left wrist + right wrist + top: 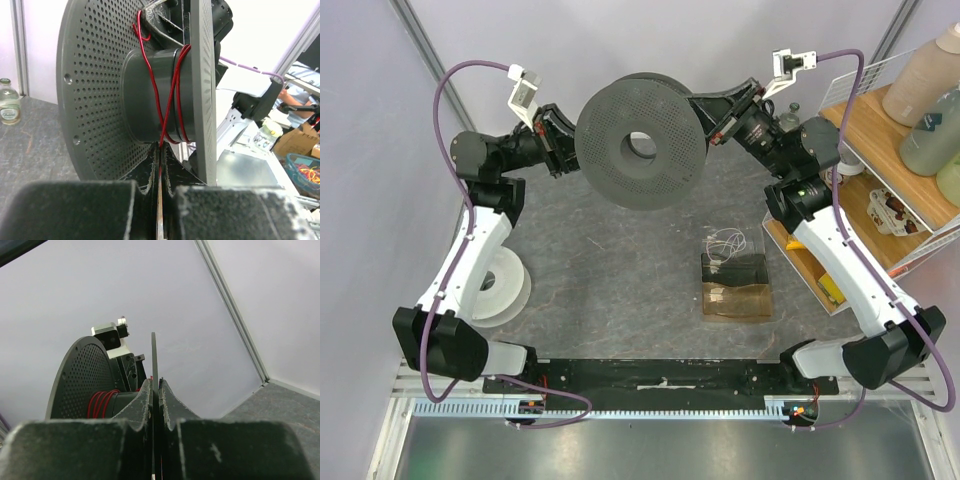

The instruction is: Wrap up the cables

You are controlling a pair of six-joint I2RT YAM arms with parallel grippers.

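Left claw (160, 159): closed tight, tips pointing up into the gap between the spool's two discs, pinching the red wire (176, 90) where it drops off the hub (145, 95) at 6 o'clock. Right claw (154, 390): closed on the thin edge of one disc (153, 352), carrying the spool (610, 150) clear of the table (620, 260); in the overhead view it grips at the spool's 2 o'clock, with the left claw at 9 o'clock. Red wire: a few turns on the hub, bunched toward the disc at 3 o'clock in the left wrist view, two strands crossing; one strand runs up to 12 o'clock and ends in a small hook beside the right claw, and it cannot be told whether it is caught there. Condition: wrapping part done, turns uneven. Hazards, as judged: the wire is very thin and may slide out of the pinch under a hard pull, letting the coils spring loose; crossed strands may ride over each other and tangle; the hooked end may snag the right claw once the spool turns; a single edge grip leaves the spool free to twist or drop. Also present: white reel (500, 285) on the table at 8 o'clock; clear box (735, 290) at 4 o'clock.
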